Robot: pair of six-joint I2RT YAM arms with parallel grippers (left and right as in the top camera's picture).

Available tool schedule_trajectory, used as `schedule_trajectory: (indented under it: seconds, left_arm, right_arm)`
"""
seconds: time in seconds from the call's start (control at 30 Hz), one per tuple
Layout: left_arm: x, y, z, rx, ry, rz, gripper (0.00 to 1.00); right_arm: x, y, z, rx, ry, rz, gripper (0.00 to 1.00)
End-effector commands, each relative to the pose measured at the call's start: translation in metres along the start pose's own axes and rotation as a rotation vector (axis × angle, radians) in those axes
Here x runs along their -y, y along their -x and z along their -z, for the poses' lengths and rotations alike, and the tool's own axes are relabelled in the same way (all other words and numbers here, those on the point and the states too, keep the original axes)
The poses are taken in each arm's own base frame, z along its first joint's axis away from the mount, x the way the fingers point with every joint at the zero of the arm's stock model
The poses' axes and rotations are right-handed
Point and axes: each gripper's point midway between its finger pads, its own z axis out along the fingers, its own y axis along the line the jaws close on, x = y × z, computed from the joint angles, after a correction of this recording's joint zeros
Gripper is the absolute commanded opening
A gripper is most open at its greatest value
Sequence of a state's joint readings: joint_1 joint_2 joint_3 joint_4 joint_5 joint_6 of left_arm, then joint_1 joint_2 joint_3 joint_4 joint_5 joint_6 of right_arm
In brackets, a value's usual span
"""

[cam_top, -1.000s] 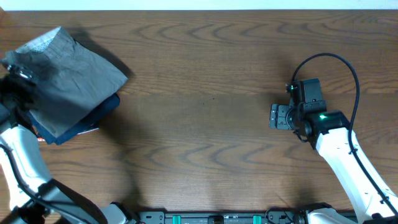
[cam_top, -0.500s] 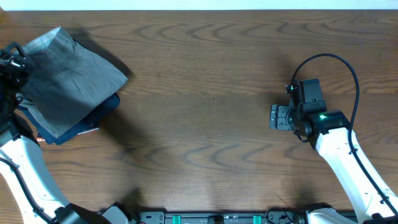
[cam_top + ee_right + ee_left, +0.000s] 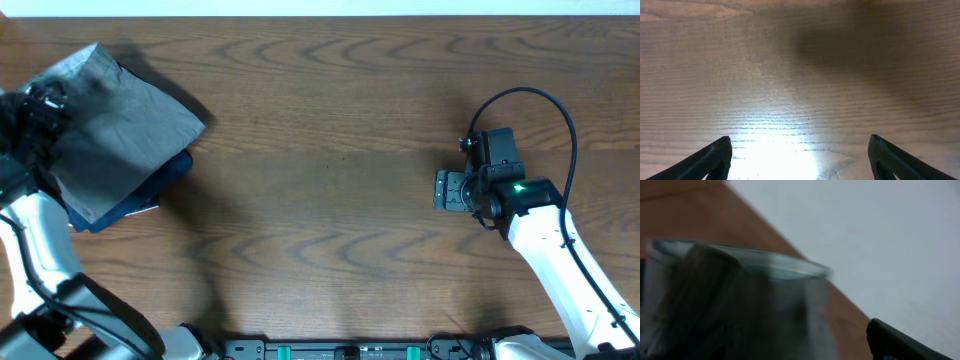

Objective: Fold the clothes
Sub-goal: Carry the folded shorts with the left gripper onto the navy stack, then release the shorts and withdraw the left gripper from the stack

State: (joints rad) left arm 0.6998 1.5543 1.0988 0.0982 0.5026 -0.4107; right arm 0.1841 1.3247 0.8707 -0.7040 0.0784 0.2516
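Observation:
The grey shorts [image 3: 120, 130] lie folded into a rough square at the far left of the table, on top of dark navy folded garments [image 3: 150, 195]. My left gripper [image 3: 45, 100] hangs over the shorts' left edge. In the left wrist view the grey cloth [image 3: 740, 305] is a blur close to the lens, and only the right finger [image 3: 895, 342] shows, set wide, with nothing seen between the jaws. My right gripper [image 3: 445, 188] is open and empty low over bare wood at the right, fingers wide apart in its wrist view [image 3: 800, 160].
The brown wooden table [image 3: 330, 180] stretches between the two arms. The table's far edge meets a white surface [image 3: 320, 6] at the top. A black cable [image 3: 560, 110] loops above the right wrist.
The left gripper swung out to the left off the shorts' edge, then came back right over it. The shorts and the right arm have not moved.

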Motion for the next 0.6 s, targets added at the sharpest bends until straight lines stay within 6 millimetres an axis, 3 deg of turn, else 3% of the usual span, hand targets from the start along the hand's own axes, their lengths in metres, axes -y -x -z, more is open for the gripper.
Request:
schedule_trajectory:
  seconds: [0.0, 0.17, 0.27, 0.3, 0.4, 0.57]
  left_arm:
    - [-0.055, 0.013, 0.0, 0.056, 0.205, 0.018, 0.87]
    - [-0.105, -0.028, -0.017, -0.069, 0.307, 0.101, 0.88]
    - [-0.11, -0.048, -0.03, -0.132, 0.273, 0.131, 1.0]
    - [-0.11, -0.051, -0.033, -0.14, 0.264, 0.137, 0.98]
    - [-0.104, -0.047, -0.036, -0.127, 0.223, 0.127, 0.98]
    - [-0.059, -0.018, -0.031, -0.073, 0.032, 0.073, 0.98]
  right_arm:
    - [0.001, 0.006, 0.005, 0.02, 0.002, -0.002, 0.85]
    - [0.001, 0.005, 0.005, 0.016, 0.002, -0.003, 0.85]
    - [0.002, 0.003, 0.005, 0.006, -0.001, -0.001, 0.85]
    - [0.002, 0.002, 0.005, 0.004, -0.001, -0.001, 0.85]
    - [0.003, -0.001, 0.005, -0.009, -0.005, 0.0, 0.86]
    - [0.003, -0.001, 0.005, -0.007, -0.004, -0.001, 0.86]
